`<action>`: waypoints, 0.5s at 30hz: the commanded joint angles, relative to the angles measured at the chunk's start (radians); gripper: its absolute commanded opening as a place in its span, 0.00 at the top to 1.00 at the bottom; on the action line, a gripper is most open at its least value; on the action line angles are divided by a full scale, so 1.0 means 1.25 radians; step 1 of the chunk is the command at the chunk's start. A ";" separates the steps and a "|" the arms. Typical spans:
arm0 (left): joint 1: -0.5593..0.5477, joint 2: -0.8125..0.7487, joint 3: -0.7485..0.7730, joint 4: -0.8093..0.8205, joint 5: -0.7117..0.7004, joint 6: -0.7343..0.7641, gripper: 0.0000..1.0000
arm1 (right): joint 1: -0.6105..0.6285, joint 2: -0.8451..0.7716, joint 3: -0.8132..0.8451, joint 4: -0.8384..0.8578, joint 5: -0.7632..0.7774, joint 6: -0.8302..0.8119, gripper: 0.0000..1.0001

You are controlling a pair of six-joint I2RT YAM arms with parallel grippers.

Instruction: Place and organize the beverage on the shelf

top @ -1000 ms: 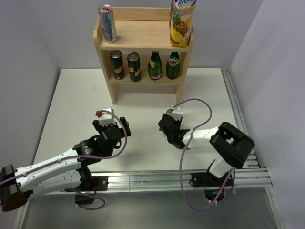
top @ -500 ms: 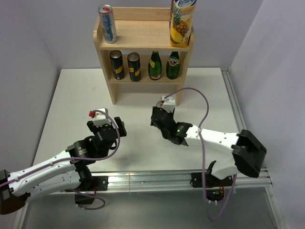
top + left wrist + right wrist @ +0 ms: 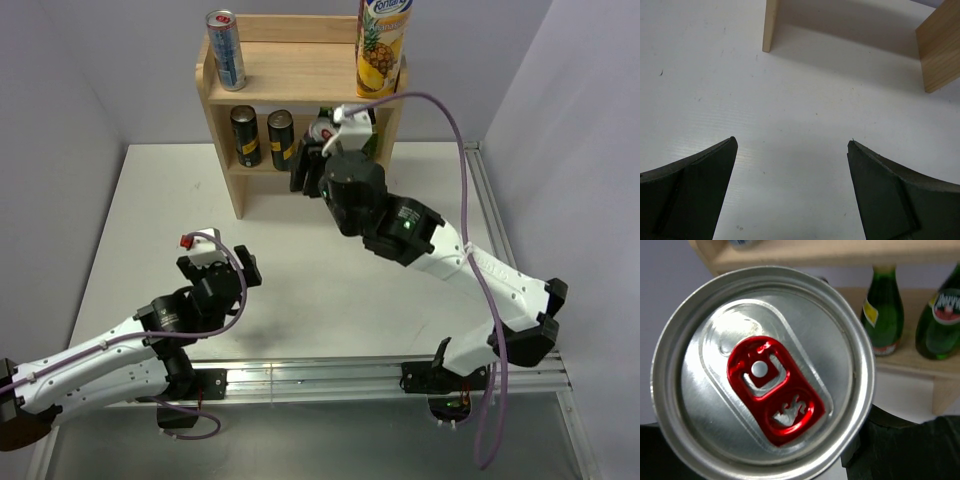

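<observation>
The left arm lies low over the counter (image 3: pixel 140 200), stretched from the near-left corner toward the middle, wrist bent so the left tool (image 3: pixel 791 141) faces the feet of the shelf (image 3: pixel 300 85). Its jaws stand wide apart with only bare counter between them, gripping nothing. On the left of the shelf's top tier a silver-blue can (image 3: pixel 226 50) stands upright near the raised rim. Below it, on the lower tier, two dark cans (image 3: pixel 245 135) stand side by side. Two green bottles (image 3: pixel 883 310) stand to their right on the same board, seen best from the right wrist. At the right end of the top tier stands a tall pineapple juice carton (image 3: pixel 383 45). The right arm rises from its base at the near-right, folds at the elbow and reaches high and far forward. That puts the right tool (image 3: pixel 318 152) just in front of the shelf, at about the height of the lower tier. It is clamped on a red-tabbed can (image 3: pixel 762 375) held upright, its lid filling the wrist view, with dark fingers (image 3: pixel 890 450) showing beside the can's body. The can seems to be clear of the shelf boards, though the views do not settle that.
</observation>
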 commanded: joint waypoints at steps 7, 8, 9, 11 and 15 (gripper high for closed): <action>-0.003 -0.039 -0.012 0.006 -0.024 -0.011 0.01 | -0.013 0.255 0.518 -0.141 -0.023 -0.180 1.00; -0.003 -0.044 -0.013 0.007 -0.023 -0.011 0.01 | -0.028 0.274 0.586 -0.149 -0.035 -0.191 1.00; -0.003 -0.048 -0.014 0.008 -0.023 -0.011 0.01 | -0.034 0.305 0.614 -0.156 -0.043 -0.196 1.00; -0.003 -0.054 -0.016 0.010 -0.022 -0.009 0.01 | -0.061 0.325 0.663 -0.155 -0.065 -0.209 1.00; -0.003 -0.068 -0.021 0.013 -0.021 -0.008 0.01 | -0.121 0.343 0.668 -0.133 -0.109 -0.195 1.00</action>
